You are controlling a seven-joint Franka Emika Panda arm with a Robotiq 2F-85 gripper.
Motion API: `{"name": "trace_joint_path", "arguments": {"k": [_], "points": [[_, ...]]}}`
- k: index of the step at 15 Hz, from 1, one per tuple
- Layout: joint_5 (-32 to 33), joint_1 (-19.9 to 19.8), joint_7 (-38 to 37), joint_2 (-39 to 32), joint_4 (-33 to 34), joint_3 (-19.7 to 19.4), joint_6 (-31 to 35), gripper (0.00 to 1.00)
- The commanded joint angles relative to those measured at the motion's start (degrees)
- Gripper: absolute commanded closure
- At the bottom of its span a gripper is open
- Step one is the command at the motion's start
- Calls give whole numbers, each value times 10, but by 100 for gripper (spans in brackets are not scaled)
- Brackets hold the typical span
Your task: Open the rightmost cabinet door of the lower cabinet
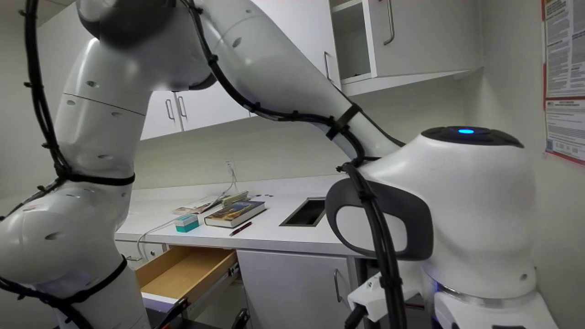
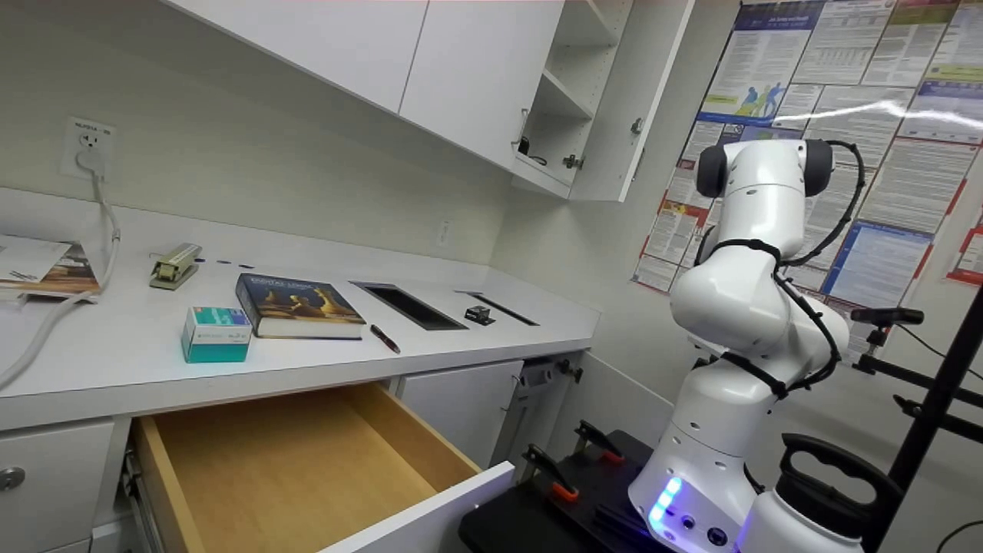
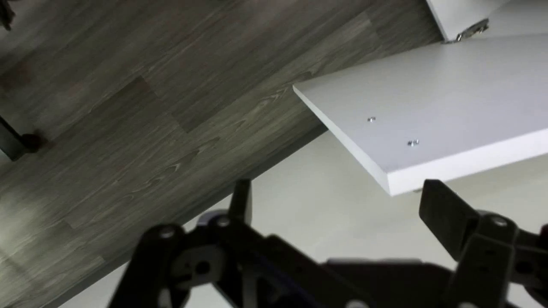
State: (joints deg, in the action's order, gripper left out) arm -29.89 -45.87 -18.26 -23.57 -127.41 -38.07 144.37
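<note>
Clearly, the end effector (image 3: 337, 190) gapes near the open door's (image 3: 441, 102) edge.

The claw (image 3: 338, 190) has two fingers (image 3: 445, 211); ahead of them the wrist view shows one lower cabinet door (image 3: 454, 94), two screws (image 3: 413, 143) and one hinge (image 3: 473, 30). Well apart from the claw: one hardcover book (image 2: 299, 307), one pen (image 2: 385, 339), one stapler (image 2: 175, 266), one carton (image 2: 216, 335), one pulled-out drawer (image 2: 422, 442).

In my wrist view the floor (image 3: 128, 149) lies dim, and my gripper (image 3: 338, 192) looks near-black and soft-edged. White glare streaks the posters (image 2: 860, 77) in an exterior view, where my base lights (image 2: 665, 499) glow blue; in an exterior view a smeared patch blurs my top joint (image 1: 141, 45).
</note>
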Motion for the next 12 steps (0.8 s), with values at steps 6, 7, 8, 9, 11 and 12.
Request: {"name": "trace_joint_path", "arguments": {"k": [6, 7, 8, 9, 11, 12], "points": [[-50, -9, 17, 143, -71, 46, -224, 0], [-65, -10, 23, 141, -67, 50, -257, 0], [-76, -11, 33, 137, -63, 55, -290, 0], [-90, -11, 35, 134, -62, 59, -310, 0], [-106, -11, 51, 127, -60, 64, -339, 0], [-111, -11, 55, 123, -57, 66, -353, 0]]}}
